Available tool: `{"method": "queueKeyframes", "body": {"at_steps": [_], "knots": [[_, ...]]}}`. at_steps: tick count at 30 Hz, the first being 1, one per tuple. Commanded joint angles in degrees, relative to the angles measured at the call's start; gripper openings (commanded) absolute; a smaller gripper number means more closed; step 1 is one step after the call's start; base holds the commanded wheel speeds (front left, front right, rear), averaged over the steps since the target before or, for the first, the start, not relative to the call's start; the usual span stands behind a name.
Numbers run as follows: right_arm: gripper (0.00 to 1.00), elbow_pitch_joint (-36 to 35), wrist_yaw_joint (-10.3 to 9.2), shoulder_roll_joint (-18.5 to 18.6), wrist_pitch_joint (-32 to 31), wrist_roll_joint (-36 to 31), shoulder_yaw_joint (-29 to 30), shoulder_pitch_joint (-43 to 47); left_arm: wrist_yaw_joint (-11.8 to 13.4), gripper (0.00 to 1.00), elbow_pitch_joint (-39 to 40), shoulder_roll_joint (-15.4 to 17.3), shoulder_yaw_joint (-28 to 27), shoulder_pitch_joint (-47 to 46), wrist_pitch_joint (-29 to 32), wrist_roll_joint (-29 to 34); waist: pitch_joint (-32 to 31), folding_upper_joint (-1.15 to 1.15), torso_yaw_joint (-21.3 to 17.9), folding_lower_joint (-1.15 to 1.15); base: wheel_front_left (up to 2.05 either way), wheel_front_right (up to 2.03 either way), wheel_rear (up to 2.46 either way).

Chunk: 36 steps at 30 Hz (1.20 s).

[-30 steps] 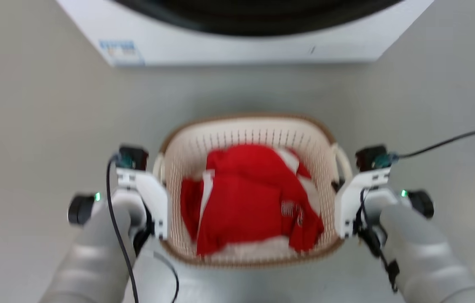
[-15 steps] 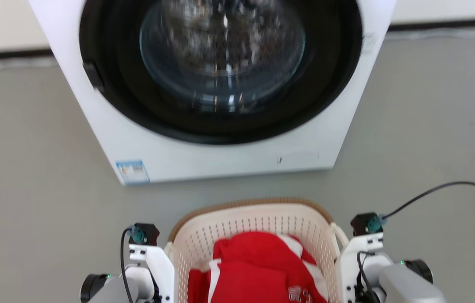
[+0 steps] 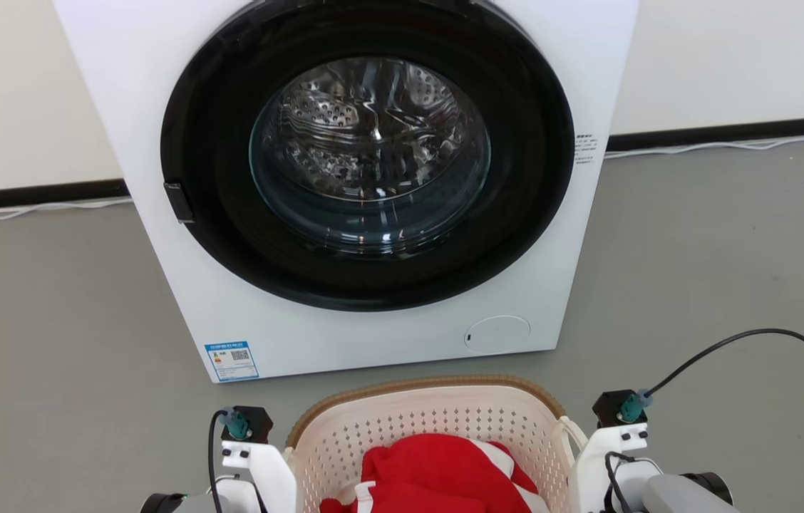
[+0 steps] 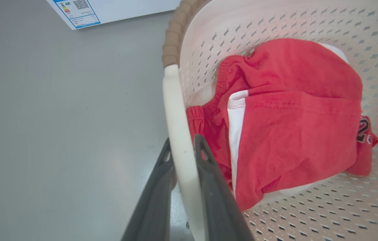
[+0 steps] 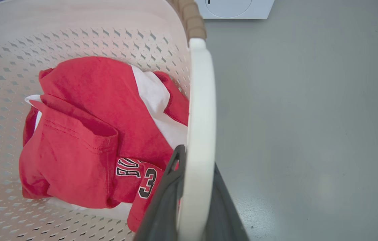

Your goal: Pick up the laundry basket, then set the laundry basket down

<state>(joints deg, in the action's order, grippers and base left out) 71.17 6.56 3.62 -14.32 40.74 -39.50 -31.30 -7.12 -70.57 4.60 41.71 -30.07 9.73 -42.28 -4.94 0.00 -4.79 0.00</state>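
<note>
Bright, even light fills my views and all looks sharp; reflections glint in the washing machine's door glass, and a soft shadow edges its base on the grey floor

One washing machine, one laundry basket (clothes uncountable), two hands: left hand, right hand.

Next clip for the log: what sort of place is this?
Probably a laundry area, perhaps a test set-up: a white front-loading washing machine stands on a bare grey floor against a plain wall, and a laundry basket of red and white clothes is right in front of it.
</note>
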Motion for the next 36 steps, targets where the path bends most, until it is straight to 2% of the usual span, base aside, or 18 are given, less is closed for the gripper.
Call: {"method": "queueKeyframes", "body": {"at_steps": [1, 36], "knots": [[0.0, -1.1, 0.92, -0.7, 0.0, 0.4, -1.4, -0.9, -0.4, 0.0, 1.2, 1.5, -0.5, -1.4, -0.1, 0.0, -0.3, 0.0, 0.0, 0.0, 0.0, 0.0, 0.0], [0.0, -0.5, 0.92, -0.7, 0.0, 7.3, -7.3, -1.6, -0.4, 0.0, 0.0, 2.5, 4.8, -2.5, 0.8, -5.8, 0.1, 0.0, 1.4, 0.0, 0.0, 0.0, 0.0]]}}
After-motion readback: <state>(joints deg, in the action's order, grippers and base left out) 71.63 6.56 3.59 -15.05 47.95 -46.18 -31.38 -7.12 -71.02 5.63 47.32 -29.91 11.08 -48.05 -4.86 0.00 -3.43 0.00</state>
